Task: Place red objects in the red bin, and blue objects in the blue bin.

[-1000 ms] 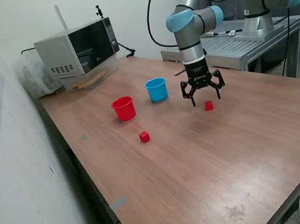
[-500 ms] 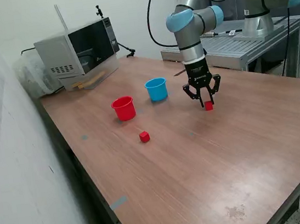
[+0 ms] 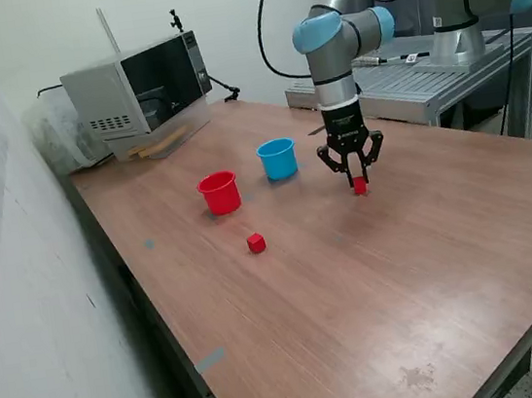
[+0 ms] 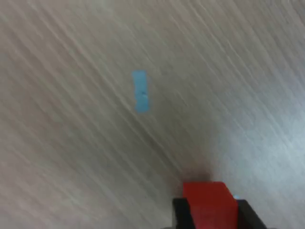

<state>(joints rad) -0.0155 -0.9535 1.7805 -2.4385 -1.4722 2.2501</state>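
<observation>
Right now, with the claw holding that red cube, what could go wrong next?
The claw grips the red cube only at its fingertips, so it might slip in transit. The blue cup stands close beside the red cup, so the cube could drop in the wrong one or the claw could knock a cup over.

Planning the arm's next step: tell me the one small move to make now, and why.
Probably lift the red cube toward the red cup at the exterior view's left. The gripper is shut on the cube, which looks still on the table, and the cup stands open and upright.
</observation>
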